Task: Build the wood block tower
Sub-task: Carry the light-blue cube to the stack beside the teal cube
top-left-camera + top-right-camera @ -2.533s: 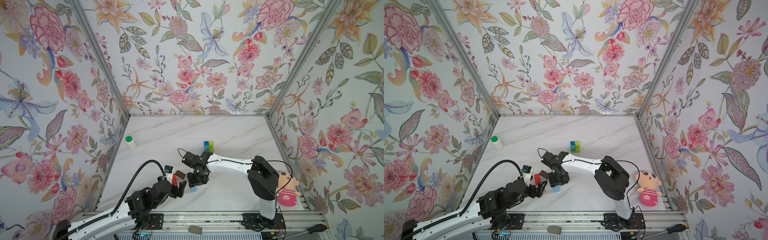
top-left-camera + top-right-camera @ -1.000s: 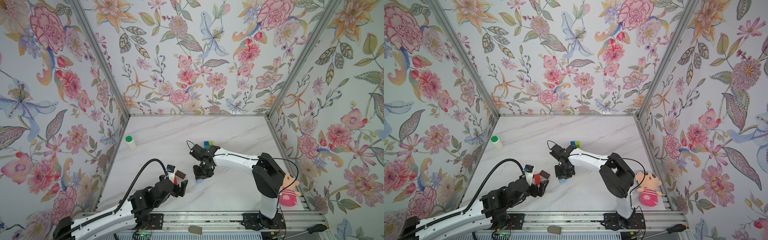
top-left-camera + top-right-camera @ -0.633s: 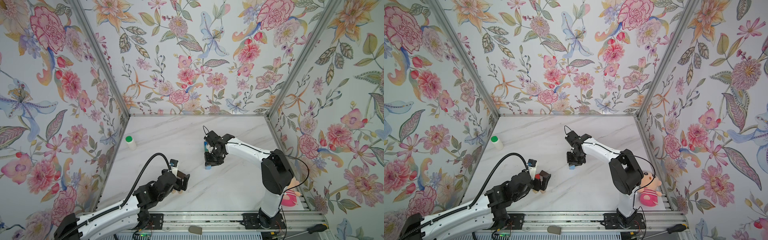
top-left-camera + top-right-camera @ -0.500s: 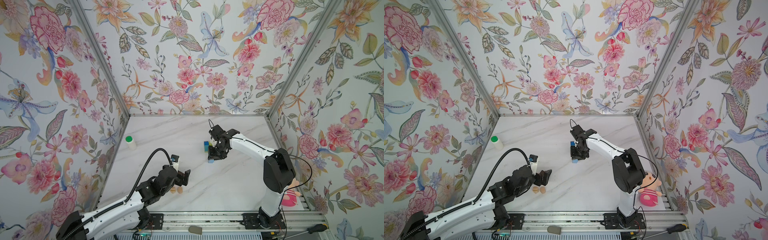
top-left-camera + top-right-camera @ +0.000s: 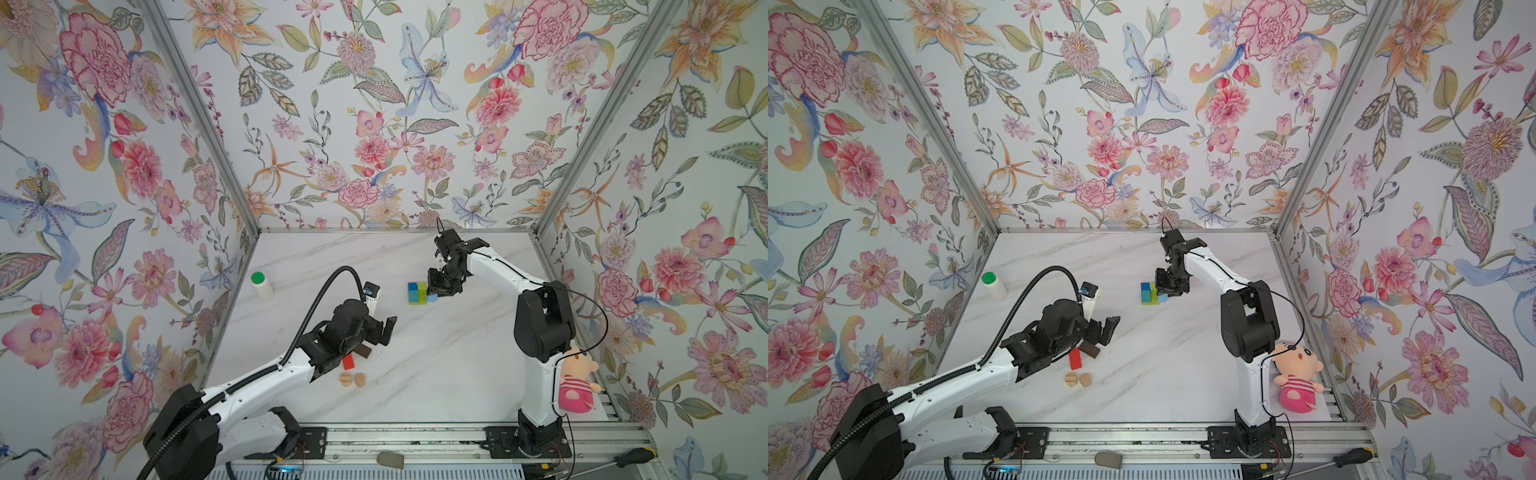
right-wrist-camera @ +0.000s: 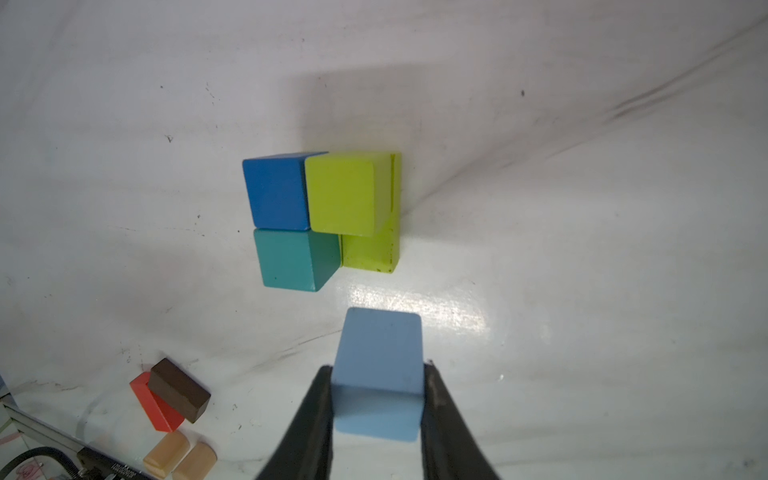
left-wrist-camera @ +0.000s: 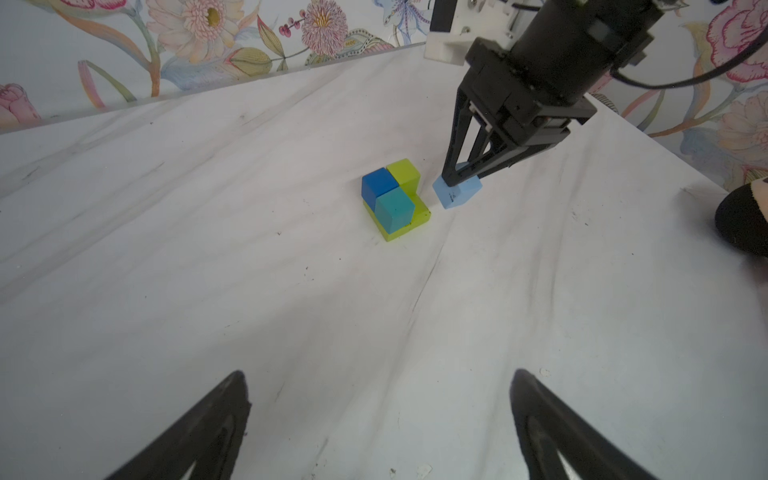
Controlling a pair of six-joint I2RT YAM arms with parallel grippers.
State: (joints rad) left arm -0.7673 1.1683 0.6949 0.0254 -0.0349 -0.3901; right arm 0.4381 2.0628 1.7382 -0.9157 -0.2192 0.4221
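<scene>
Right wrist view, light-blue cube (image 6: 377, 361) clamped between fingers (image 6: 309, 424), near block stack (image 6: 349, 195)

Both top views look steeply down from high above the near rail (image 5: 415, 432) toward the back wall (image 5: 395, 124), far enough to hold the whole surface (image 5: 415, 257), sharing nearly all of it. The left wrist camera looks low across the surface from well back, left claw (image 7: 380, 374) at the bottom edge, stacked blocks (image 7: 395, 199) above centre. The right wrist camera looks almost straight down on those blocks from close by, right claw (image 6: 378, 374) pinching a light-blue block (image 6: 380, 357) at bottom centre.
</scene>
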